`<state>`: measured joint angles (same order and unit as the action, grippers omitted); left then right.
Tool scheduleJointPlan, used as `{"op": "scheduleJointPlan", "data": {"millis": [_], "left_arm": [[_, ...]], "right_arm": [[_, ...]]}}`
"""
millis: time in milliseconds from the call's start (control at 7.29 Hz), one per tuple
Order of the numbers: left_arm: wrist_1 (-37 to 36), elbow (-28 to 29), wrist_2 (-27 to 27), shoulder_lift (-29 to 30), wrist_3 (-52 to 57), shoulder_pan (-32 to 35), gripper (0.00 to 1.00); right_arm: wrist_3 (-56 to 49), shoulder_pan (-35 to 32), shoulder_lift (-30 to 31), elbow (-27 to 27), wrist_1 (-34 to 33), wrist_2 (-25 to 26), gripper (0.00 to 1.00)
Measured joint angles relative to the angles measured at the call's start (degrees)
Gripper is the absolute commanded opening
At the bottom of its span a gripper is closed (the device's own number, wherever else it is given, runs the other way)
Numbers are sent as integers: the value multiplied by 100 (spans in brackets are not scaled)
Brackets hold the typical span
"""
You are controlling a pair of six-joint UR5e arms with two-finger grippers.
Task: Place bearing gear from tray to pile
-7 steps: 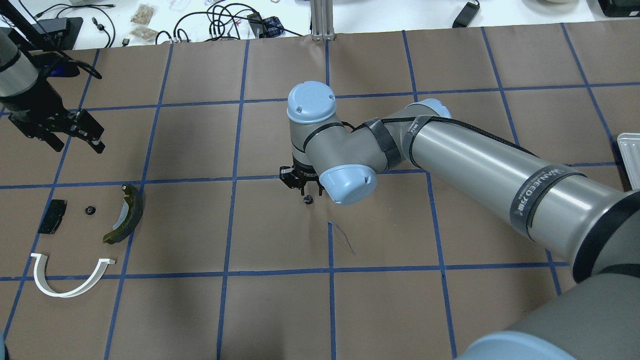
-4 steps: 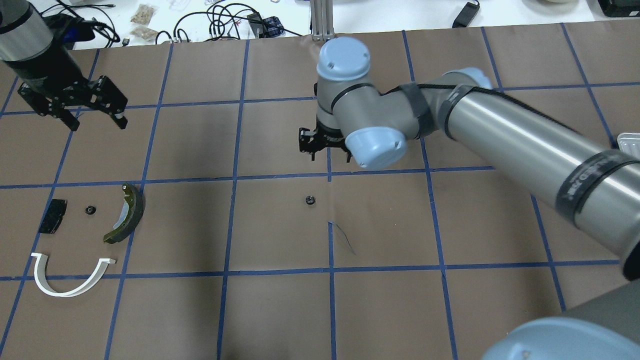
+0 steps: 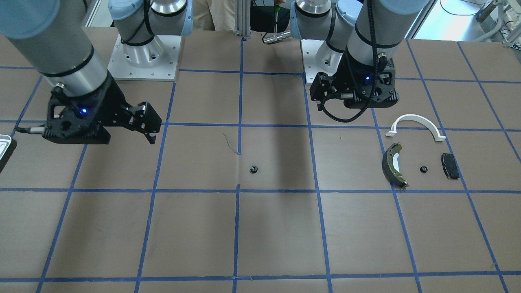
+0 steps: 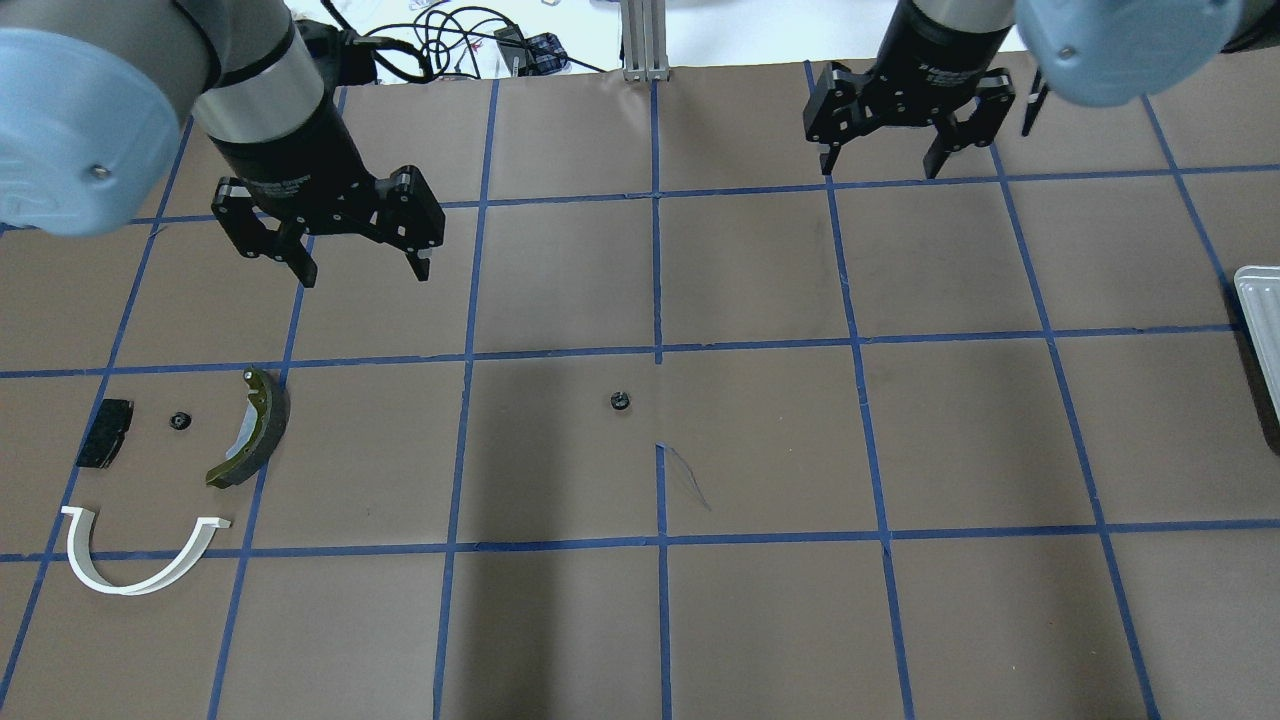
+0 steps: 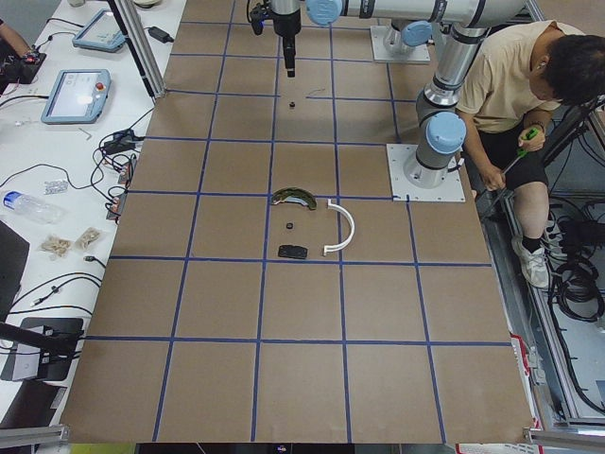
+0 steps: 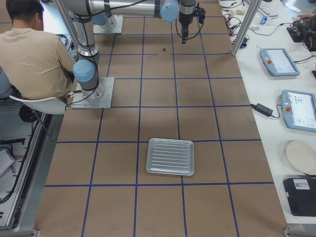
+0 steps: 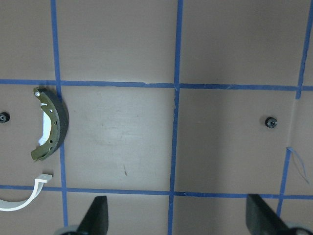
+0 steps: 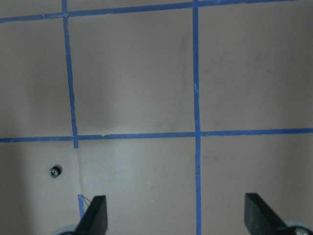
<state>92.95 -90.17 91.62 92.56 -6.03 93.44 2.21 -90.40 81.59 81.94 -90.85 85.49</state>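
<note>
Overhead exterior, task so far: the bearing gear (image 4: 620,401) is out of the tray (image 4: 1258,300) but not in the pile (image 4: 248,430). It lies alone in the middle of the counter (image 4: 760,620). I think about half is done. The trip to the pile is left.
Overhead exterior, grippers: the left gripper (image 4: 366,275) is wide open and holds nothing. The gear lies off to its right, well apart from it. The right gripper (image 4: 880,168) is wide open too, with nothing in it, and it is even farther from the gear.
Exterior front-facing, pile: another small gear (image 3: 423,169) sits between the brake shoe (image 3: 392,165) and the black pad (image 3: 450,165), near the white arch (image 3: 415,122). The bearing gear (image 3: 254,169) is well apart from them.
Exterior left, gear: it (image 5: 292,104) lies far down the counter from the pile.
Exterior right, tray: I see no gear in it (image 6: 170,156). The bearing gear (image 6: 164,49) is well apart from it.
Left wrist-mounted, what it sees: the gear (image 7: 269,122) is at the right and the brake shoe at the left. The fingers (image 7: 98,215) stand far apart with only bare counter between them.
Right wrist-mounted, what it sees: the gear (image 8: 54,171) is low at the left, outside the spread fingers (image 8: 259,218).
</note>
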Motion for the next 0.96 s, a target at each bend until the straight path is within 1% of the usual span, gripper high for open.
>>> {"op": "scheduleJointPlan", "data": {"millis": [137,274,411,549,686,960], "left_arm": [[-353,-239,-26,164,-173,106,100],[-949,-590,-58,369,-450,341,100],[-1732,-985,-83,615,-828,670,100],[-2497,-1294,-113,911,-1231,946,99],[-3014,-1468,-160,1232,-1484,1158,99],[-3558,-1564,-221,1826,-1647,1504,99]], "right_arm": [[-75,50,205,49,253,78,100],[-80,54,310,165,318,282,100],[-83,45,360,285,329,499,100],[-95,37,423,372,323,588,100],[-107,33,484,443,261,573,100],[-130,32,551,682,-98,554,100]]}}
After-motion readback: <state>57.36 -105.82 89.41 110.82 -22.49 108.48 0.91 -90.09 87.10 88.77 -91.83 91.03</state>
